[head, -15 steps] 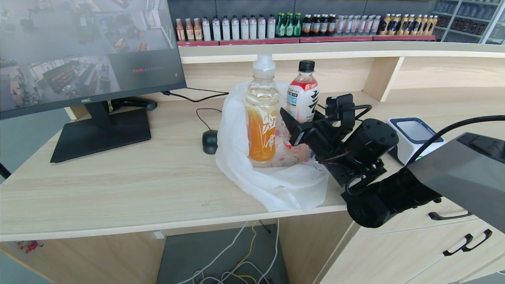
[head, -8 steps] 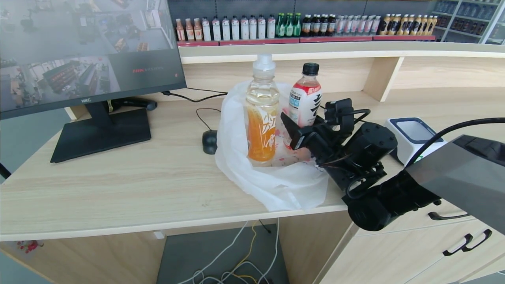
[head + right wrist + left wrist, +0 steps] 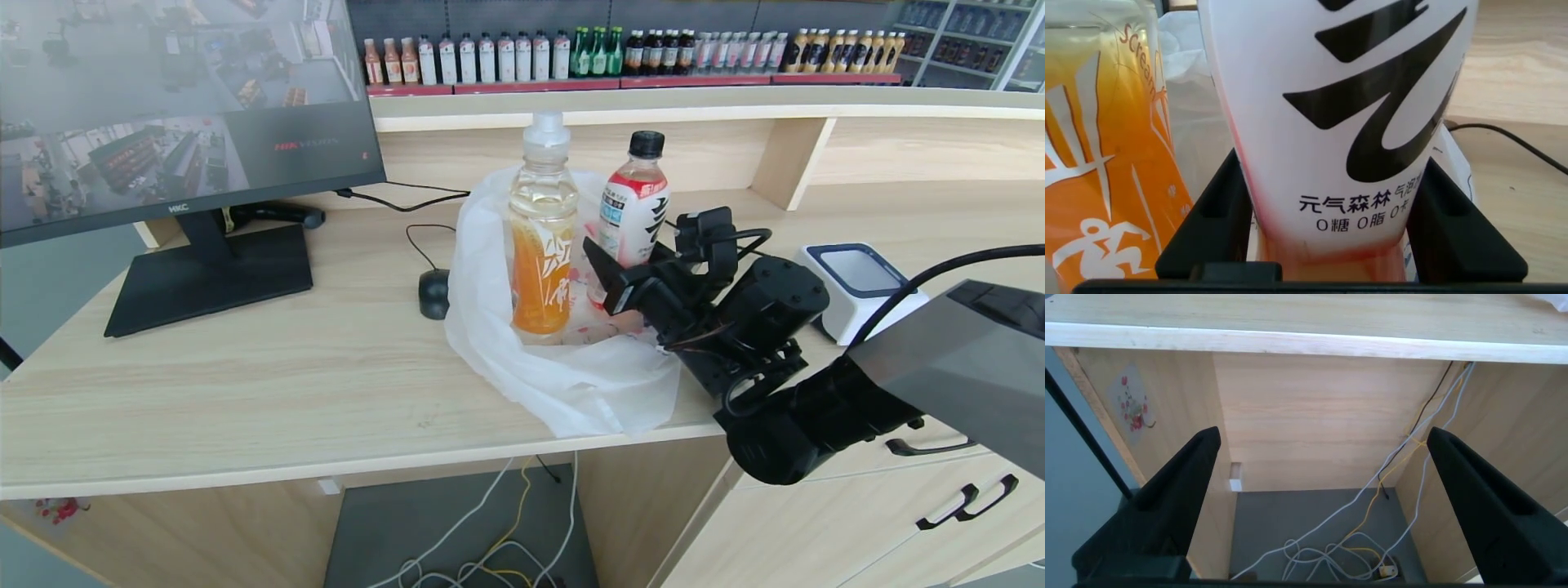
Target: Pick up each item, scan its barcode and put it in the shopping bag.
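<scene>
The white-labelled bottle (image 3: 633, 208) with the black cap stood inside the mouth of the shopping bag (image 3: 571, 384), leaning a little so that its cap tipped toward the robot's right. The right gripper (image 3: 618, 279) pinched it low on the body; in the right wrist view one finger pressed each side of the bottle (image 3: 1355, 122) just above its pinkish base. Whether that base already rested on the bag's floor could not be told, since the gripper hid it. Just beside it, on the robot's left, the orange drink bottle (image 3: 540, 245) stood upright in the same bag, the two close but seemingly not touching.

The step in hand looked like the set-down. To do it well, the bottle would need to be brought upright and lowered until its base sat flat, and only then let go. The fingers should spread just enough to clear the label, then draw back along the line they came in on, so as not to snag the loose plastic rim or nudge the tall orange bottle over.

The scanner (image 3: 853, 282) sat well apart on the counter (image 3: 245, 384), on the robot's right. The left gripper (image 3: 1323, 502) hung above and out beyond the counter edge, fingers spread wide and holding nothing.
</scene>
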### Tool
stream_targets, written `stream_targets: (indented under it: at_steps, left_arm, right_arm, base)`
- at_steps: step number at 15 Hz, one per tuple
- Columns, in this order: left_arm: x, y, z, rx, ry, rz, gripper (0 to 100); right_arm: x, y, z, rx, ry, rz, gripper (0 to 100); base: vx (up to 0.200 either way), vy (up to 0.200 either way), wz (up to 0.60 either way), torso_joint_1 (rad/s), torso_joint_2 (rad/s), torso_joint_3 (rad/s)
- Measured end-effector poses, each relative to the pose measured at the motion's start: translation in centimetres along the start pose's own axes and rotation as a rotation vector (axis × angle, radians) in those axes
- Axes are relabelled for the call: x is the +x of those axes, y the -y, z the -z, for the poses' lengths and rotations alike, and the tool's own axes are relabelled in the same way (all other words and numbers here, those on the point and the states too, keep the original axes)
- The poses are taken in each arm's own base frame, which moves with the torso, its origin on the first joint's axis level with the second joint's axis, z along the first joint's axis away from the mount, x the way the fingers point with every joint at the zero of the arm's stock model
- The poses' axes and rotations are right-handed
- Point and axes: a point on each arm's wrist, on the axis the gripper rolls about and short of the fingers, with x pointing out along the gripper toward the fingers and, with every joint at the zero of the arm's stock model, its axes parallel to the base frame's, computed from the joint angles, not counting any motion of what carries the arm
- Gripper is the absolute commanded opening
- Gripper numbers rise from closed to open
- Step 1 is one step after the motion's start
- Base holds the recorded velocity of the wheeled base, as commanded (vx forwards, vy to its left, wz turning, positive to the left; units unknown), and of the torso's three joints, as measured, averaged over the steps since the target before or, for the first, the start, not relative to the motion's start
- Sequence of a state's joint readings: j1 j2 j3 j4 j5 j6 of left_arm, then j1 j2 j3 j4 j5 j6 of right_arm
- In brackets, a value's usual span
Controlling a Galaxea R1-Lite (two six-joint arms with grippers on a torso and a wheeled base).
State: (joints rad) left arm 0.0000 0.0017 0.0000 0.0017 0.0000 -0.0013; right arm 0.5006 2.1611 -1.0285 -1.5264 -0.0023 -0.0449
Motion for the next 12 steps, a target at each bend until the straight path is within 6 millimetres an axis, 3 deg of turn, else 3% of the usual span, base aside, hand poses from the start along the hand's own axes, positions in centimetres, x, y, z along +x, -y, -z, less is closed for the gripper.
stream_targets:
  at_steps: [12]
  left_arm:
    - [0.00,0.00,0.00,0.000,0.000,0.000,100]
  right_arm:
    - [-0.32,-1.00,0.44,0.014,-0.020,-0.017,0]
  base:
    - [0.000,0.000,0.00,0.000,0.00,0.000]
